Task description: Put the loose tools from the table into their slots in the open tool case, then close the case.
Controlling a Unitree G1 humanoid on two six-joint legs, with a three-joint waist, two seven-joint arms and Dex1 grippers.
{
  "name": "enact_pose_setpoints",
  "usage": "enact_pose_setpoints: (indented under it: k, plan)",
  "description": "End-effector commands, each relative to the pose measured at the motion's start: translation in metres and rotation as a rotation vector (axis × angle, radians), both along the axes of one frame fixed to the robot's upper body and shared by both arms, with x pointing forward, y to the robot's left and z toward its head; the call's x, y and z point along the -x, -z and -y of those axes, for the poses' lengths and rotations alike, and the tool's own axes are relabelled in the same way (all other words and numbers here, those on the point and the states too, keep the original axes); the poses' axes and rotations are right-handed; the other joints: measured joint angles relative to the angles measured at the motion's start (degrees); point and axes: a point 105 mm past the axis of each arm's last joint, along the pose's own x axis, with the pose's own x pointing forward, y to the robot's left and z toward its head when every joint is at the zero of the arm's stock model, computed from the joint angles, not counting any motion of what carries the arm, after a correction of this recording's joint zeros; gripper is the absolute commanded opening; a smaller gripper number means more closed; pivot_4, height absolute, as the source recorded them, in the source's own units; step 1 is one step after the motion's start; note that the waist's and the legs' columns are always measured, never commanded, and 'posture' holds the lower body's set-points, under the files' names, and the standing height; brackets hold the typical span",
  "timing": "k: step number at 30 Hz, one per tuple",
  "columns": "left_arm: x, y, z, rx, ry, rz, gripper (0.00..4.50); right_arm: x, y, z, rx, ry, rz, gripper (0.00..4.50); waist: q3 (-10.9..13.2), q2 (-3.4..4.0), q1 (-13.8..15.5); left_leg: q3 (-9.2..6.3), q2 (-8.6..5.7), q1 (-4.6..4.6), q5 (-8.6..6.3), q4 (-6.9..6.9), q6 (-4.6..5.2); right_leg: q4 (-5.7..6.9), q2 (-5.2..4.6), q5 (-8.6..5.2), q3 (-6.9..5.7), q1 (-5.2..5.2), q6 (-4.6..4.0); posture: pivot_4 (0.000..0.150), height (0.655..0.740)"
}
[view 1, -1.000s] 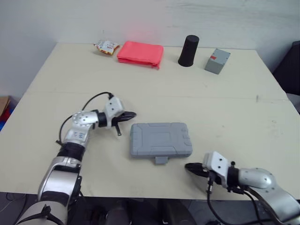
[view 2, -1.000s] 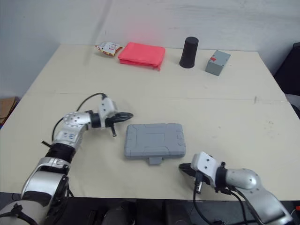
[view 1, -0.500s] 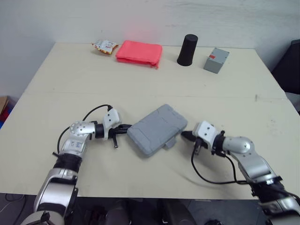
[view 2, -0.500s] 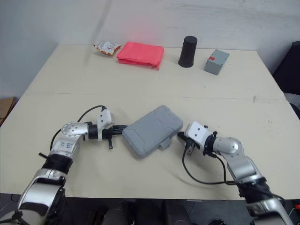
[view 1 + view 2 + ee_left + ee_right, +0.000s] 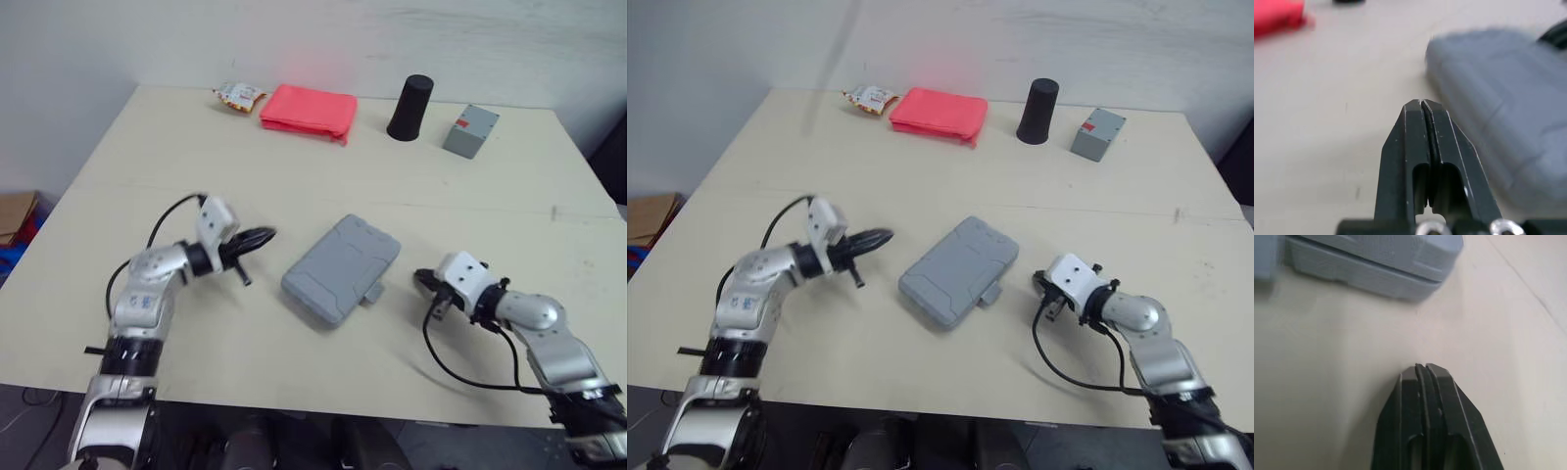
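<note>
Tool case [image 5: 341, 269]: grey, lid closed, lying flat near the middle of the table [image 5: 294, 186]; you find it between the two grippers.
Case axis: the long axis runs diagonally, from near-left to far-right; the latch tab [image 5: 373, 292] sits on the long side facing near-right.
Left gripper [image 5: 266, 234]: fingers clenched together on nothing; the tip points at the case's left side, near it but apart.
Right gripper [image 5: 419, 278]: fingers pressed together, empty; the tip points toward the latch side, near it but apart.
Far edge, your left to right: snack packet [image 5: 239, 95], red pouch [image 5: 307, 110], black cup [image 5: 410, 108], grey box [image 5: 470, 130]; all well apart from the case.
</note>
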Motion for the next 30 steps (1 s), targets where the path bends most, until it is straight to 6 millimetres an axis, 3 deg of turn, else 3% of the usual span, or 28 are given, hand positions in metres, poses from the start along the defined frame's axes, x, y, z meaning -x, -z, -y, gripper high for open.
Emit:
enact_pose_setpoints:
  k: [1,5,12,17,25,30]
  plan:
    - [0.013,-0.012,0.050,-0.054,0.208,0.043,0.00,0.020,-0.024,-0.024,-0.099,-0.103,-0.005,0.07,0.01,0.02,-0.10,0.02,-0.01,0.01,0.00,0.00,0.00,0.00,0.02,0.01,0.02,0.00,0.02,0.150,0.7400]
    - [-0.001,0.016,0.082,-0.282,0.253,0.111,0.00,0.027,-0.021,-0.042,-0.095,-0.142,-0.046,0.07,0.01,0.03,-0.88,0.14,-0.03,0.11,-0.01,0.02,-0.04,0.01,0.23,0.02,0.21,-0.02,0.04,0.150,0.7400]
    - [-0.002,0.073,0.091,-0.455,0.292,-0.043,0.00,0.023,-0.013,-0.067,-0.087,-0.208,-0.078,0.07,-0.01,0.07,-1.59,0.07,0.23,0.11,-0.05,-0.03,-0.33,0.00,0.73,-0.01,0.41,-0.10,-0.17,0.150,0.7400]
    - [0.002,0.082,0.094,-0.437,0.282,-0.085,0.00,0.015,-0.014,-0.076,-0.095,-0.220,-0.060,0.07,-0.03,0.05,-1.58,0.05,0.27,0.15,-0.06,0.07,-0.30,0.03,0.68,0.00,0.40,-0.01,-0.16,0.150,0.7400]
    - [0.006,0.087,0.089,-0.410,0.250,-0.121,0.00,0.005,0.003,-0.098,-0.125,-0.234,-0.097,0.07,-0.46,0.14,-1.92,0.07,0.31,0.21,-0.05,0.05,-0.31,0.05,0.73,-0.01,0.41,0.01,-0.16,0.150,0.7400]
    - [0.008,0.098,0.083,-0.410,0.227,-0.161,0.00,-0.013,-0.001,-0.106,-0.156,-0.223,-0.003,0.07,-0.63,0.11,-3.05,0.13,0.32,0.89,-0.08,-0.07,-0.40,0.02,0.79,-0.01,0.42,0.62,-0.26,0.150,0.7400]
